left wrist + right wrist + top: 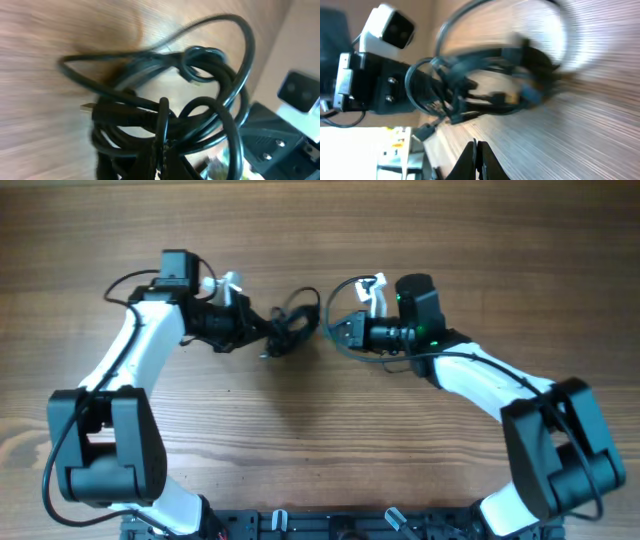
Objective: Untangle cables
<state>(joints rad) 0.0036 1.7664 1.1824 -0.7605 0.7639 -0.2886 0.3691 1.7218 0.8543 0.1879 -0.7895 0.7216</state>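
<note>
Cables (291, 326): one knotted black bundle between my two arms, over the far half of the table (320, 450). It touches the left tool and sits apart from the right one.
Left gripper (252, 328): clamped on the near edge of the bundle. I judge it serves as the anchor, so strands can be drawn away from a fixed point.
Right gripper (475, 156): fingers pressed together with nothing visible between them, pointing at the bundle from just beside it. I read that as lining up on a strand, though it would have to spread first.
Look of the bundle: thin glossy cords in overlapping loops, with one wide loop arching over the rest. There is a small tight knot (200, 62) and a metal-tipped plug (88, 106) poking out sideways.
Lifted or resting: I cannot tell.
</note>
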